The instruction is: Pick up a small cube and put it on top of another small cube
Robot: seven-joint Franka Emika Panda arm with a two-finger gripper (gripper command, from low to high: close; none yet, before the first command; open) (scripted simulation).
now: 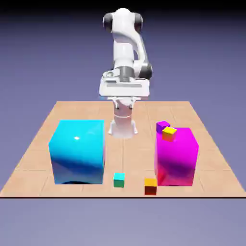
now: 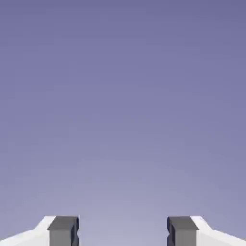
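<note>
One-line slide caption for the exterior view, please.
Franka arm raised at the table's far edge, open gripper empty; teal-green cube untouched between big cyan cube and magenta cube.

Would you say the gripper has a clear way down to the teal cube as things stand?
Probably yes. The teal cube sits alone near the table's front edge, apart from the cyan cube and the orange cube, nothing on top. The gripper is open and empty, though far back.

Light was even and soft on my feeds, with a small glare spot on top of the big cyan cube (image 1: 77, 151). Its lower front face, like the big magenta cube (image 1: 176, 156), sat shaded darker. Both views looked slightly soft.
</note>
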